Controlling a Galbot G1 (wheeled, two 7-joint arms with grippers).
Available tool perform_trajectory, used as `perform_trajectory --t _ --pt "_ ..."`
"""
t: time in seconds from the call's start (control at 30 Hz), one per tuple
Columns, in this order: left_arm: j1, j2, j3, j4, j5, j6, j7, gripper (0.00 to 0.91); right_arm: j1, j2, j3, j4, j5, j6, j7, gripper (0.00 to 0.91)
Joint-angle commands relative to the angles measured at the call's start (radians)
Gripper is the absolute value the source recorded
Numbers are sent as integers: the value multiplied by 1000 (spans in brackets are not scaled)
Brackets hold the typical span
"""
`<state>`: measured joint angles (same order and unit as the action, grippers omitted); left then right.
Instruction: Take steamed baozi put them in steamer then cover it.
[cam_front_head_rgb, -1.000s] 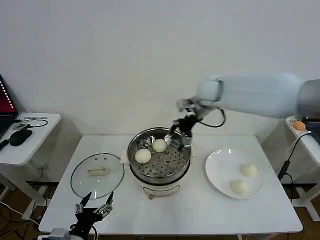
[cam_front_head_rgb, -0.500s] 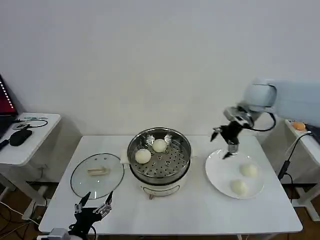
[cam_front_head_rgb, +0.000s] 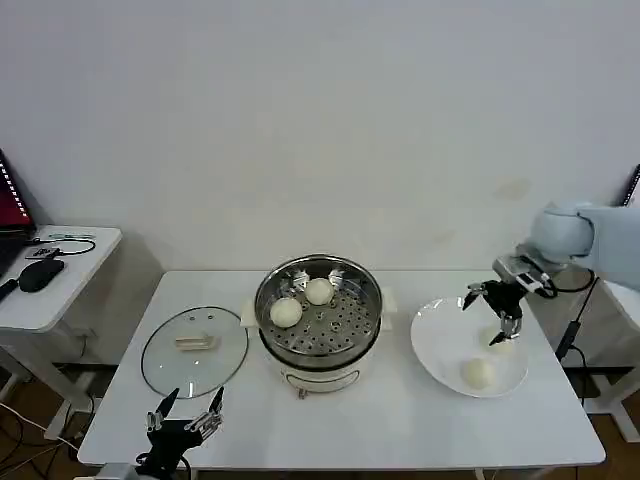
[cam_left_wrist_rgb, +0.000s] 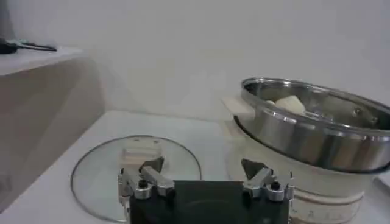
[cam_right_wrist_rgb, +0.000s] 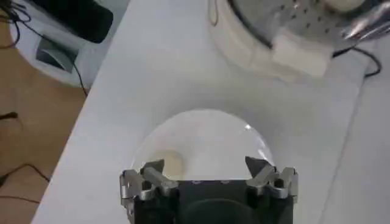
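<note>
I have the right gripper (cam_front_head_rgb: 493, 316) hanging over the white plate (cam_front_head_rgb: 435, 350), fingers spread wide and holding nothing. One steamed baozi (cam_front_head_rgb: 479, 373) lies on the plate's near side; a second sits under the gripper, mostly hidden from my head camera. Two more baozi (cam_front_head_rgb: 303, 301) rest on the perforated tray inside the steamer (cam_front_head_rgb: 319, 317), mid-table. The glass cover (cam_front_head_rgb: 194, 350) lies flat on the table (cam_front_head_rgb: 400, 420) left of the steamer. My left gripper (cam_front_head_rgb: 186, 424) is parked at the near table edge by the cover, fingers wide, empty.
</note>
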<state>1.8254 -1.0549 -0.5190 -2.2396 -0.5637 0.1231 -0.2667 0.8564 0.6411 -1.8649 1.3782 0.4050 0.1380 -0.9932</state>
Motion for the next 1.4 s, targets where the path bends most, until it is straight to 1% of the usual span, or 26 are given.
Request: perform_trajectory --t 0.03,0.23,0.63,0.8,1.4 --pt "6 0 0 -3 9 -1 1 907 -160 -51 103 -54 -102 18 14 907" --pt "7 3 -3 -6 8 -2 1 907 -203 -64 126 -79 -117 20 13 907" --pt "8 5 -2 -14 9 -1 0 907 -305 -68 194 -114 -110 15 33 907" --pt "16 6 -5 -15 9 -2 0 907 -377 -50 242 -139 -112 17 43 907" --pt "32 11 -11 -24 11 -2 -1 907 -484 -3 315 -207 -140 22 47 907"
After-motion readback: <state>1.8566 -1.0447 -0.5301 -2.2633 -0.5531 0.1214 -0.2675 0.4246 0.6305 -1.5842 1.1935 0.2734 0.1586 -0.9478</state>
